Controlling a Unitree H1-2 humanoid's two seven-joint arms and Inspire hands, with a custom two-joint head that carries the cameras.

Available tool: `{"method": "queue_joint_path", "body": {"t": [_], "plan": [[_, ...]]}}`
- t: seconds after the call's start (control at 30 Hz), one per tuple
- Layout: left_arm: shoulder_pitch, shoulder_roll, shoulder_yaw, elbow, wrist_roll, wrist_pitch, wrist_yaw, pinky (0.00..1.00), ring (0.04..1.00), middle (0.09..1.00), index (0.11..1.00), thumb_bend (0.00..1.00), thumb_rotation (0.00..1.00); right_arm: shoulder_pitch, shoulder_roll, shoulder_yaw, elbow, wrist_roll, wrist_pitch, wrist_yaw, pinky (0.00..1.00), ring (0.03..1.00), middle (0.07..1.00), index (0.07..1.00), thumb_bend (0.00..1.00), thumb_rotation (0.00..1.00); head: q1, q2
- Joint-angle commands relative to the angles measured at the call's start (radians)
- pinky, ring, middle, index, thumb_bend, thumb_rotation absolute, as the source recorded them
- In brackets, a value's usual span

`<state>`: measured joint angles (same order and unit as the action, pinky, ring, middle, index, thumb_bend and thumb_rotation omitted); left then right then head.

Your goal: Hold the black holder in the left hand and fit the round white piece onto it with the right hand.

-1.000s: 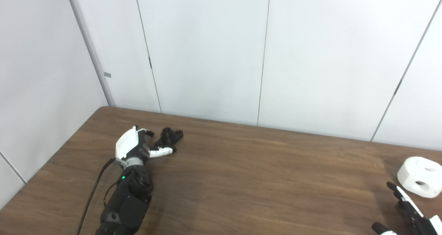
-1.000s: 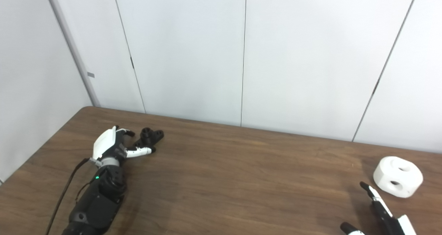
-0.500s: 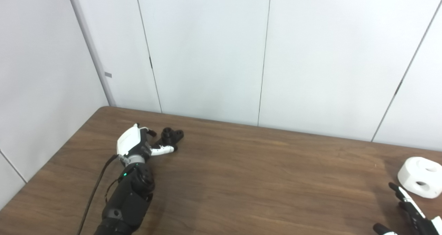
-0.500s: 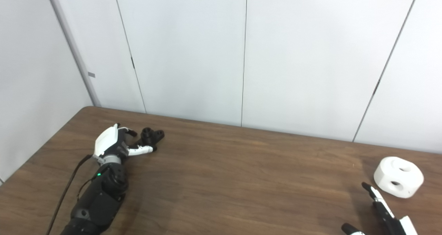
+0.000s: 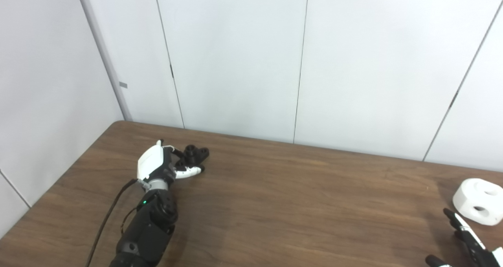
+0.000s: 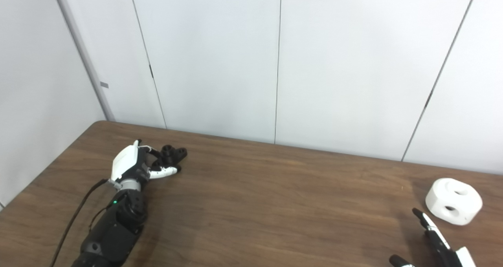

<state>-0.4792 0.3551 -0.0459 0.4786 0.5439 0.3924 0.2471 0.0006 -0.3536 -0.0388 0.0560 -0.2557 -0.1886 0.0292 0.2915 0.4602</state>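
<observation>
Black and small, the holder [image 5: 195, 154] sits on the brown wooden table [image 5: 283, 188], far over on the left side and close to the back edge. It has little round holes in its top. It is flat on the wood, not lifted.

Right beside it is the left hand [image 5: 159, 165]. Its fingers [image 5: 177, 153] curl around the near side of the holder, and its thumb [image 5: 188, 172] reaches along the front of it. The fingers look partly closed, with the holder between fingers and thumb. They seem to touch it, but I cannot tell if the grip is tight yet. I think the hand is just starting to take hold.

Way over on the right side of the table is the round white piece [image 6: 453, 200]. It is thick like a fat ring, with a hole in its top and a hole in its side. It rests on the wood, well apart from the holder.

Near it, at the bottom corner, is the right hand [image 6: 438, 243]. Only part of it shows. One long finger [image 6: 426, 224] points up toward the white piece but does not touch it. The fingers are spread and hold nothing.

So the job is only at its start. Nothing is picked up yet. The left hand has to lift the holder, the right hand has to grab the white piece, and then the two parts must come together in the middle.

Behind the table there are plain white wall panels [image 5: 235, 55].
</observation>
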Motion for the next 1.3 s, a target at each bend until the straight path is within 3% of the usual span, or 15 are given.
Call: {"method": "queue_joint_path", "body": {"t": [0.0, 0.07, 0.13, 0.83, 1.0, 1.27], "plan": [[0.002, -0.012, -0.028, 0.015, 0.000, -0.017, -0.008, 1.00, 1.000, 1.000, 0.530, 0.71, 0.06, 0.043, 0.011, 0.006, 0.017, -0.001, 0.008, -0.004, 0.91, 0.951, 0.955, 0.929, 0.72, 0.69, 0.000, 0.001], [0.001, -0.012, -0.033, 0.022, -0.001, -0.019, 0.001, 1.00, 1.000, 1.000, 0.497, 0.56, 0.06, 0.044, 0.010, 0.007, 0.015, -0.003, 0.006, -0.005, 0.92, 0.953, 0.955, 0.930, 0.70, 0.68, 0.000, 0.002], [0.001, -0.013, -0.036, 0.024, -0.002, -0.020, 0.008, 1.00, 1.000, 1.000, 0.488, 0.53, 0.06, 0.045, 0.010, 0.006, 0.011, 0.000, 0.012, -0.002, 0.91, 0.952, 0.954, 0.932, 0.71, 0.69, 0.000, 0.003], [0.010, 0.008, -0.077, 0.034, 0.008, -0.053, 0.043, 1.00, 1.000, 0.959, 0.480, 0.52, 0.05, 0.053, 0.012, 0.011, -0.025, -0.004, 0.040, 0.001, 0.89, 0.947, 0.955, 0.930, 0.72, 0.69, -0.008, 0.007], [0.020, 0.004, -0.084, 0.025, 0.014, -0.067, 0.049, 1.00, 1.000, 0.958, 0.480, 0.52, 0.05, 0.051, 0.016, 0.011, -0.030, -0.001, 0.042, -0.001, 0.91, 0.953, 0.962, 0.929, 0.69, 0.66, -0.025, 0.006], [0.061, -0.008, -0.086, -0.023, 0.000, -0.109, 0.061, 1.00, 1.000, 0.952, 0.481, 0.52, 0.05, 0.051, 0.036, 0.016, -0.075, -0.017, 0.084, -0.004, 0.90, 0.958, 0.964, 0.926, 0.73, 0.69, -0.067, 0.007]]}}
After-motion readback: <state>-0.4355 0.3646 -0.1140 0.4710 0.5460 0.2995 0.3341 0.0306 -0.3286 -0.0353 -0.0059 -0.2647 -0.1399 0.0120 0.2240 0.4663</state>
